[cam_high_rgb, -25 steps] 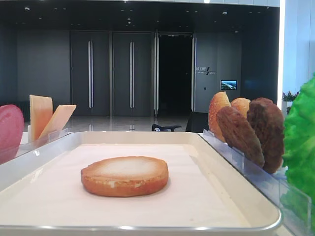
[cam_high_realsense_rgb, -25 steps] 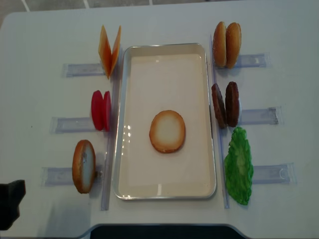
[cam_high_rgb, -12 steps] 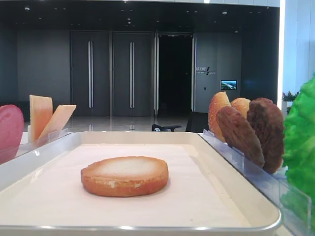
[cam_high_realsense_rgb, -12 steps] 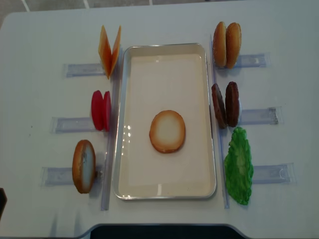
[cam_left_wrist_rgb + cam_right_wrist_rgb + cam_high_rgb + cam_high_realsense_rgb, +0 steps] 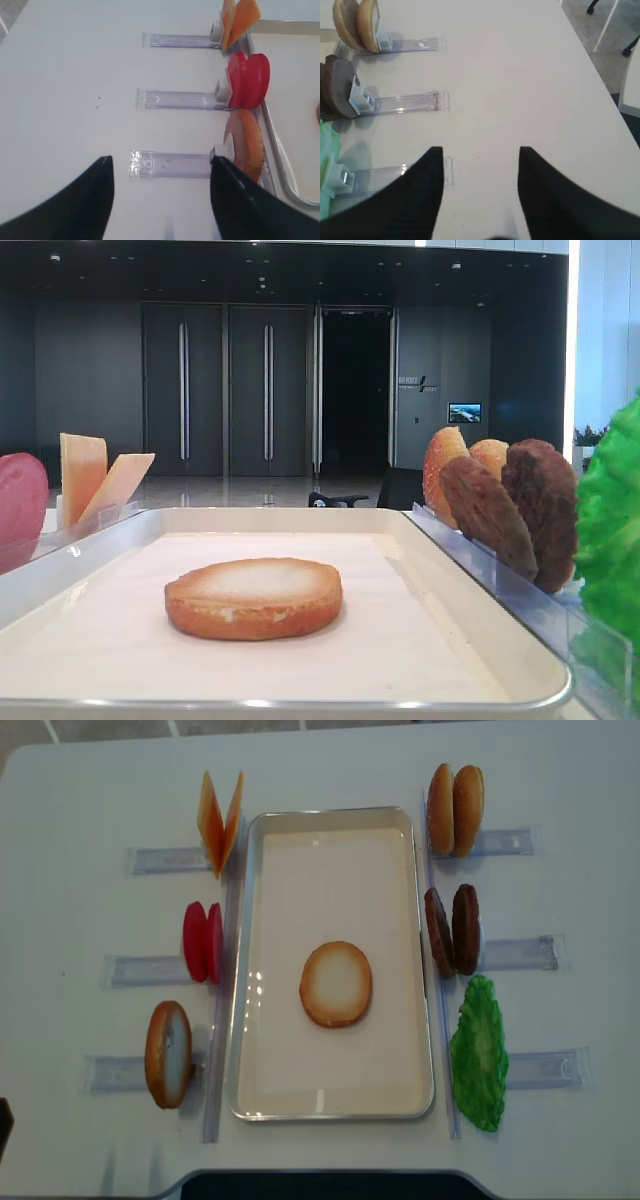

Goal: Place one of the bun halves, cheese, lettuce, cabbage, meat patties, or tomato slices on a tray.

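1. Left claw (image 5: 160, 165): its two dark fingers stand wide apart with only bare table between them; nothing is gripped. Right claw (image 5: 480, 155): likewise spread, holding nothing.
2. Just ahead of the left claw's right finger stands a bun half (image 5: 245, 145) on edge in a clear holder (image 5: 170, 165). Beyond it the tomato slices (image 5: 248, 80), then the cheese (image 5: 240, 15), each upright at the end of its own holder.
3. Ahead and to the left of the right claw lies the lettuce (image 5: 327, 150); farther on the meat patties (image 5: 337, 92), farthest a pair of bun halves (image 5: 357, 22).
4. The tray (image 5: 250, 970) lies between the two rows, well to the right of the left claw and to the left of the right one. A single bun half (image 5: 336, 984) rests flat, pale face up, near the tray's middle, clear of its rim.
5. The overhead view alone shows the whole layout; neither claw can be made out there, only a dark sliver at the lower left edge. The low table-level view shows the bun's thickness (image 5: 254, 597) and the patties leaning (image 5: 490, 515). The wrist views alone show the claws.
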### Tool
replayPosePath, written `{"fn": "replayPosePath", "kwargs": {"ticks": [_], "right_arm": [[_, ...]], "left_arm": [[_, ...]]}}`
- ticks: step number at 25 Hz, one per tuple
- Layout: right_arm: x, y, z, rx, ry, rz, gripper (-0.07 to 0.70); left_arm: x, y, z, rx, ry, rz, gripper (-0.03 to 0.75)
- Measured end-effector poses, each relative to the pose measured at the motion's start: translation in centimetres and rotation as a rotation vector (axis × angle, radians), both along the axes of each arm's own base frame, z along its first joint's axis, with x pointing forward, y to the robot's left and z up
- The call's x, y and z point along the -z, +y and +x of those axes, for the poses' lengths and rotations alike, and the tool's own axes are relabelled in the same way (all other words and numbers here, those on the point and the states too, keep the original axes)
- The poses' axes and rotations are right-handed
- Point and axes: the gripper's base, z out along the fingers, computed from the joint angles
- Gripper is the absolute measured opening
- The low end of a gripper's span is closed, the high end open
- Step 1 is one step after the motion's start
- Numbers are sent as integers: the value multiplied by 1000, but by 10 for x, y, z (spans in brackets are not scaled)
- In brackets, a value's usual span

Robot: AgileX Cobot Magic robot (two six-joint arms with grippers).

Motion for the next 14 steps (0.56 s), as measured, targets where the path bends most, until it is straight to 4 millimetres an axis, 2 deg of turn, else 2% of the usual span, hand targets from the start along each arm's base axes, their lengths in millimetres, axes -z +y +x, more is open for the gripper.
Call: {"fn": "replayPosePath", "kwargs": {"ticks": [8,14], "right_arm": [[0,0,0,0,0,0,358],[0,0,0,0,0,0,358]], "left_arm": [[0,0,0,0,0,0,457],[0,0,0,0,0,0,423]]}}
